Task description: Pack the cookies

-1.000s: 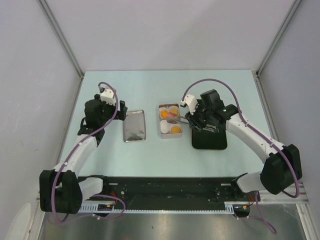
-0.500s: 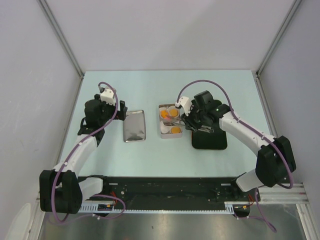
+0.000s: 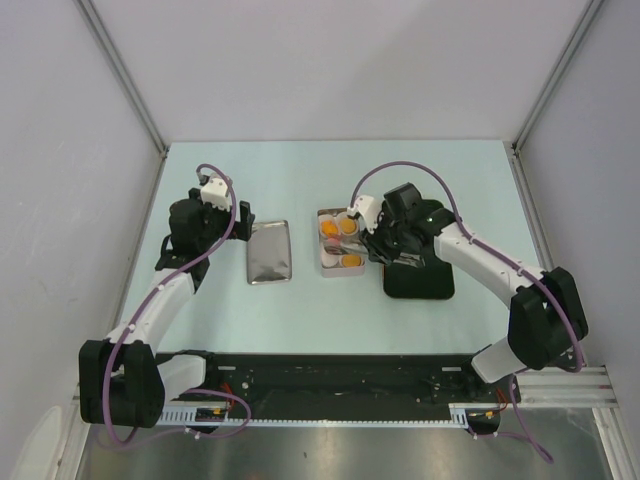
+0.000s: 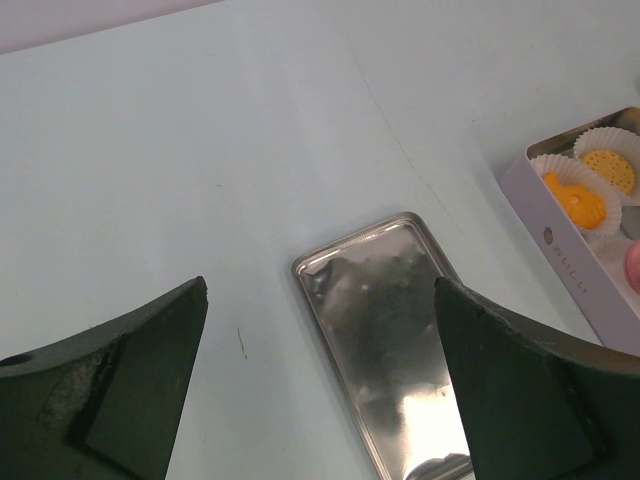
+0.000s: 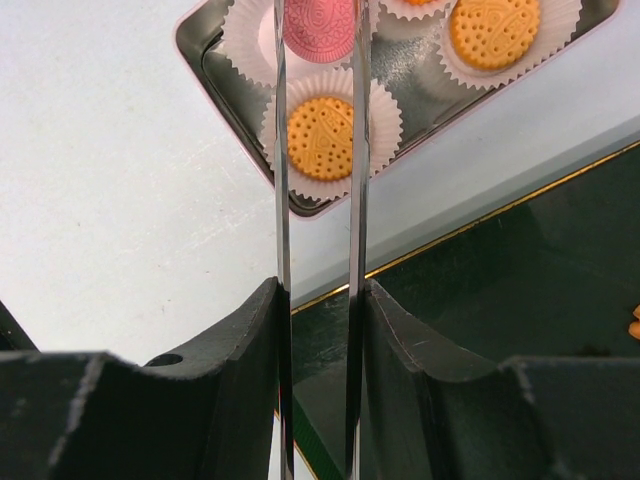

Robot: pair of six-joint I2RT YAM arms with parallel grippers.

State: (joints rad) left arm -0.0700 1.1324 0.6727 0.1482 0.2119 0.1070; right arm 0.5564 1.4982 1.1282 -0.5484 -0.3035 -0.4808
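Note:
My right gripper [image 5: 320,290] is shut on metal tweezers [image 5: 357,150]. The tweezer blades pinch the pink round cookie [image 5: 318,25] over a white paper cup in the open tin [image 5: 205,60]. Orange cookies [image 5: 320,135] lie in the other cups. In the top view the right gripper [image 3: 385,245] reaches over the tin [image 3: 340,268] from the right, with the pink cookie [image 3: 330,250] at the tin's near left. My left gripper [image 4: 320,287] is open and empty above the silver lid [image 4: 385,330], left of the tin [image 4: 575,270].
A black tray [image 3: 418,275] lies right of the tin, under my right wrist; an orange cookie [image 5: 634,322] shows at its edge. The silver lid [image 3: 269,251] lies left of the tin. Grey walls enclose the table on three sides.
My right arm has moved slightly left, carrying the tweezers and the pink cookie from over the tin's middle to over its near-left cup. The left arm has not moved.

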